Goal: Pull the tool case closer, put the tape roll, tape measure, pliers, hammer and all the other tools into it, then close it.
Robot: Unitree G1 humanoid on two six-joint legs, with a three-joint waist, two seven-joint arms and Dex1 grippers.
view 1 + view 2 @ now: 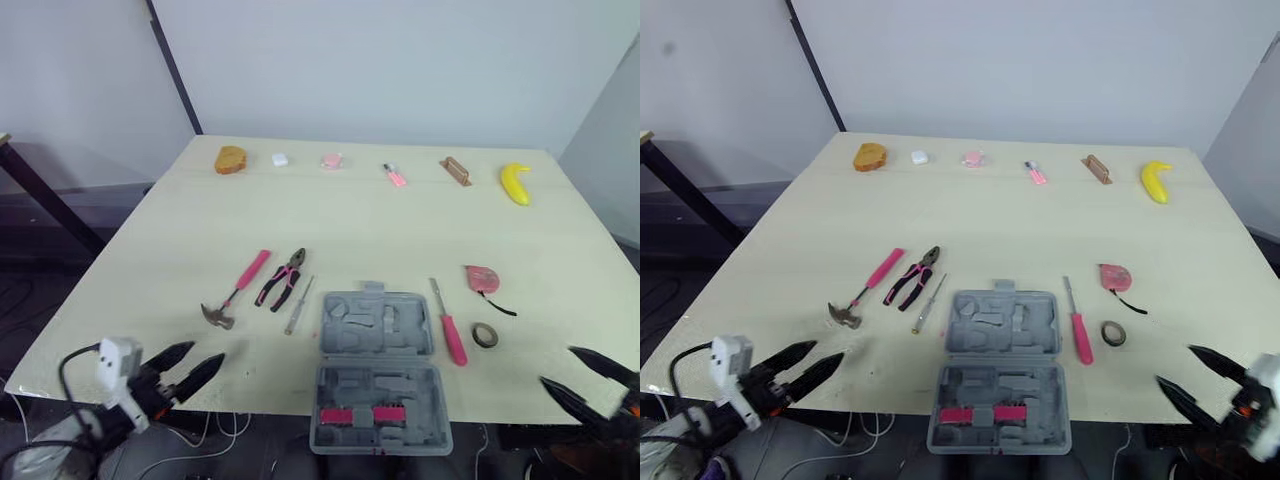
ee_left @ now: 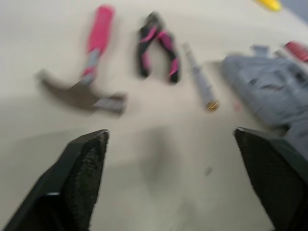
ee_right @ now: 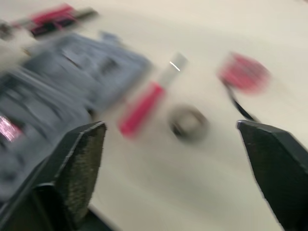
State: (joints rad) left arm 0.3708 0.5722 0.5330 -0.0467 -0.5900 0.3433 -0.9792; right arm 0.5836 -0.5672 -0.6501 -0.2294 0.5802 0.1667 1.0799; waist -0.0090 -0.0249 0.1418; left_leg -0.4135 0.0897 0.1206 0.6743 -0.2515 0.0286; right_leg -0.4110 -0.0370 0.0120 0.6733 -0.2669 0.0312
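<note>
The case (image 1: pixel 378 370) lies open at the near edge of the table (image 1: pixel 400 215), between the two grippers, and its front half hangs past that edge. The left gripper (image 1: pixel 205 356) hovers over the near left edge with its jaws spread wide and nothing in them. The hammer (image 1: pixel 232 292) is the nearest tool beyond its tips, then the pliers (image 1: pixel 282 279) and a slim driver (image 1: pixel 298 305), which lies just beside the case's left side. The right gripper (image 1: pixel 558 366) hangs off the near right corner, also wide open and empty. The tape roll (image 1: pixel 485 335) lies nearest it, with the pink screwdriver (image 1: pixel 450 325) just beside the case's right side and the tape measure (image 1: pixel 482 278) further back. Behind the tools is a broad bare stretch of table, up to a row of small items along the far edge.
</note>
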